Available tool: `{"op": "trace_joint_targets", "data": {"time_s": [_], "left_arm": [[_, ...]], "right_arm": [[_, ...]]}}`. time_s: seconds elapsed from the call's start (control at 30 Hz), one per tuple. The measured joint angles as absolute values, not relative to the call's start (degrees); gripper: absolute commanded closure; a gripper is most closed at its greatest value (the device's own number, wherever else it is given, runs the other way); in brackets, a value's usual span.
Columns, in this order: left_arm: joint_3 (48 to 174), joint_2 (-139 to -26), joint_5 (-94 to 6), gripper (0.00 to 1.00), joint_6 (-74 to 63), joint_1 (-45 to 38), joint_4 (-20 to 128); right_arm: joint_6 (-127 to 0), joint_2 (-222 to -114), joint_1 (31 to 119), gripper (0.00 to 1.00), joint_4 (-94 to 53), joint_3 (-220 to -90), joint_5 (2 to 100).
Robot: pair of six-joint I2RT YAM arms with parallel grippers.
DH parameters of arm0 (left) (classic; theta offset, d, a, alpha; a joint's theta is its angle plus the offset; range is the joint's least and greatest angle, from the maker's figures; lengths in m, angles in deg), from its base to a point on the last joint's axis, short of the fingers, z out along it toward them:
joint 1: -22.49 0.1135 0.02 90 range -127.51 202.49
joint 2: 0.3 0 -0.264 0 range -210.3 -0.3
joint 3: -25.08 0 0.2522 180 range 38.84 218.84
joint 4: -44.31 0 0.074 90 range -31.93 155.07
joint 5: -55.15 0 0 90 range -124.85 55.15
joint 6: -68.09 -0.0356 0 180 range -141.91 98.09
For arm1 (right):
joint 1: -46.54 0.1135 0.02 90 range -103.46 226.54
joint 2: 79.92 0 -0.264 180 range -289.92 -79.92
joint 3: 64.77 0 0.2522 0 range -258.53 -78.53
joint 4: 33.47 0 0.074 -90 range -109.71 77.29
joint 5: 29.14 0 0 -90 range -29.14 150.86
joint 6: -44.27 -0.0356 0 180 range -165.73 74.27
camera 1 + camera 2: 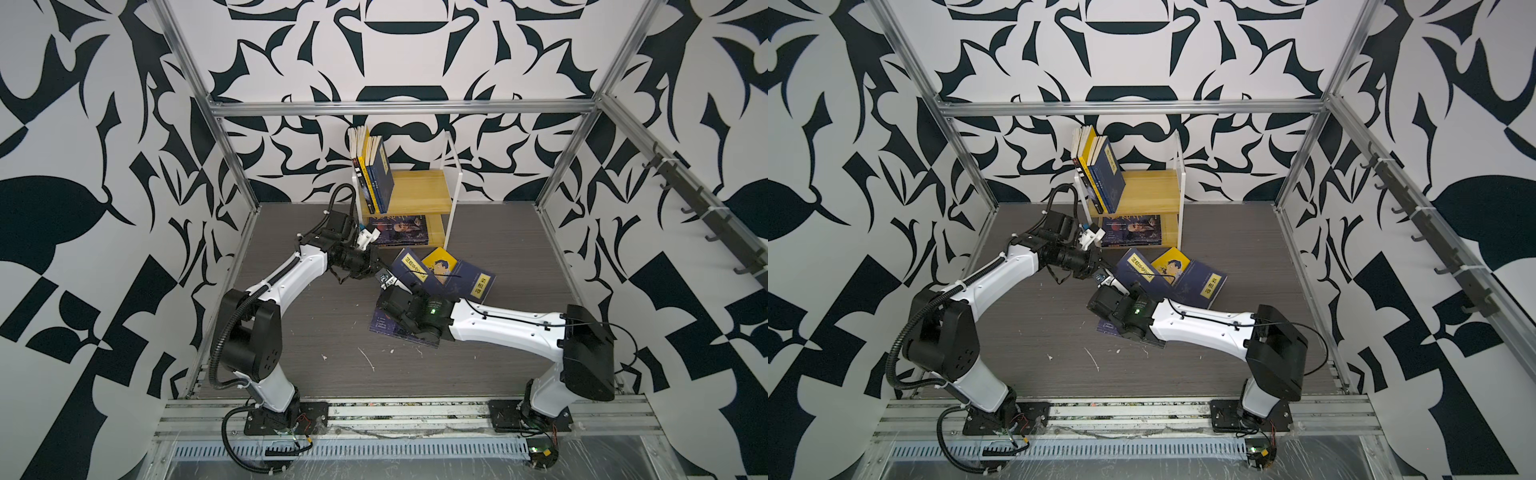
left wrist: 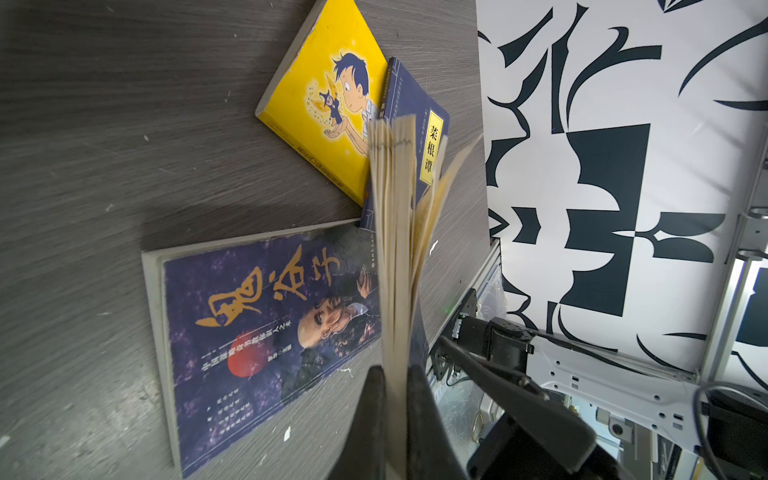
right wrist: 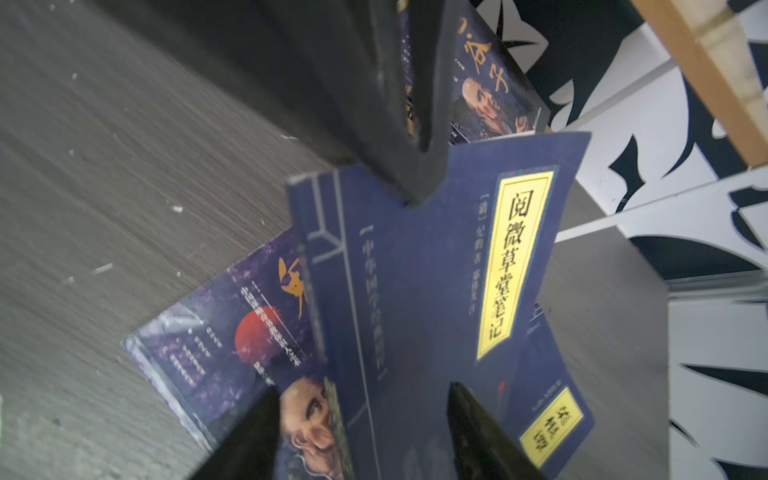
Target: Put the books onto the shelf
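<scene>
My left gripper (image 2: 395, 370) is shut on the edge of a navy book with a yellow title strip (image 1: 409, 268), holding it on edge above the table with its pages fanning. My right gripper (image 3: 362, 390) is open, its fingers on either side of that book (image 3: 436, 270). Beside it on the table lie a yellow cartoon book (image 1: 440, 264) and a second navy book (image 1: 473, 284). A portrait book (image 1: 384, 324) lies under my right wrist. The shelf (image 1: 419, 189) stands at the back, with several books upright (image 1: 376, 174) on its top tier and a portrait book (image 1: 399, 230) flat on the lower one.
Aluminium frame posts (image 1: 232, 166) and patterned walls close in the dark wood-grain table (image 1: 332, 353) on three sides. A rail of hooks (image 1: 706, 216) runs along the right wall. Both arm bases sit on the front rail (image 1: 415, 411).
</scene>
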State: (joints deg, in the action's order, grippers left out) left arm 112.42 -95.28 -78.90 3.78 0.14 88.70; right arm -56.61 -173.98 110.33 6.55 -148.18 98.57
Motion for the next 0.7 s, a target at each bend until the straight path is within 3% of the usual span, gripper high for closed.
{"op": "trace_joint_targets", "data": {"time_s": [0.13,0.33,0.37,0.47,0.7], "left_arm": [[112.31,-95.11,-79.03,1.0,4.33,0.45,87.96],[111.63,-94.58,-79.16,1.0,5.64,1.13,86.43],[111.55,-94.41,-79.21,0.95,5.79,1.28,86.38],[111.55,-93.71,-79.25,0.55,5.81,1.93,86.12],[109.64,-89.12,-78.33,0.17,4.63,6.28,85.9]], "right_arm": [[-55.65,-175.33,109.42,0.98,6.66,-148.99,99.45],[-52.76,-175.99,109.35,1.0,6.37,-149.51,99.91],[-52.19,-175.99,109.33,1.0,6.16,-149.54,99.88],[-51.1,-175.81,109.15,1.0,5.3,-149.69,100.21],[-49.7,-171.66,105.96,1.0,5.57,-149.62,100.21]]}}
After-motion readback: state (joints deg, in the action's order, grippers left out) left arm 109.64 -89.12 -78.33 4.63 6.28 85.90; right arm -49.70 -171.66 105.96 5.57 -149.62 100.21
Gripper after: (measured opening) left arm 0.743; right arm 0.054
